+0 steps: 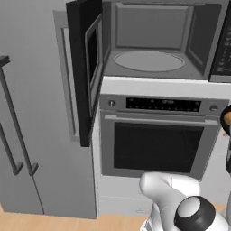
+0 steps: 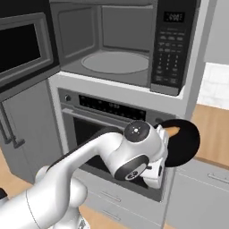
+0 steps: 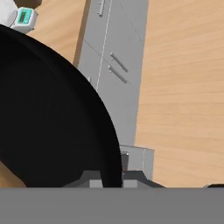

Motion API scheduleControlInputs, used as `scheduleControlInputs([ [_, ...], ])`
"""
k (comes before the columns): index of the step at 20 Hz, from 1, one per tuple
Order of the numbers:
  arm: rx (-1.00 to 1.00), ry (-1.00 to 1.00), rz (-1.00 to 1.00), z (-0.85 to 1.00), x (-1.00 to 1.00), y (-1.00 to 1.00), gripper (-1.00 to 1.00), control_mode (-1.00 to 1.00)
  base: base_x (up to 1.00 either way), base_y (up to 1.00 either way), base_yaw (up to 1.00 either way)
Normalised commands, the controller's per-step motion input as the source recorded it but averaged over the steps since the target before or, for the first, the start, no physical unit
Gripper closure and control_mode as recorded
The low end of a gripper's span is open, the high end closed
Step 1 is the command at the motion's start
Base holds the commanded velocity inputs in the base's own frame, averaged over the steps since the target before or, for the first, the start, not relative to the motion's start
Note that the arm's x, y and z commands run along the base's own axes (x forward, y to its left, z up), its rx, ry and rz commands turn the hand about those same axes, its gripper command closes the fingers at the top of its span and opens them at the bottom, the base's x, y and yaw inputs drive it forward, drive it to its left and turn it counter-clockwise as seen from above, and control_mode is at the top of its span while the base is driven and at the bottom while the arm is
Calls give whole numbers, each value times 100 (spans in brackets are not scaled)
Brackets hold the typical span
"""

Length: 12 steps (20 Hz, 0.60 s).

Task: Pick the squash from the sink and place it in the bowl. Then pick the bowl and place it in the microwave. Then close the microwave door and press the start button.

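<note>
Now bent forward in front of the oven [image 2: 112, 134], wrist turned to the right, below the open microwave [image 2: 116, 40]. Gripper [image 3: 109, 181] clamped on the rim of the bowl [image 2: 181, 143], held up in the air. Squash [image 2: 172, 131] inside the bowl, just behind the wrist.

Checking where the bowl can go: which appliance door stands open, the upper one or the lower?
The upper: the dark grey microwave's black-windowed door is swung left; the glass-fronted oven below is shut.
</note>
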Motion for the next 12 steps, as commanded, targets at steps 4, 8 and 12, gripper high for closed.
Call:
scheduleControlInputs([
  [4, 0, 0, 0, 0, 0, 0, 100, 100, 50, 14, -22],
  [8, 0, 0, 0, 0, 0, 0, 100, 100, 53, 0, -22],
  [12, 0, 0, 0, 0, 0, 0, 100, 100, 45, 0, -21],
])
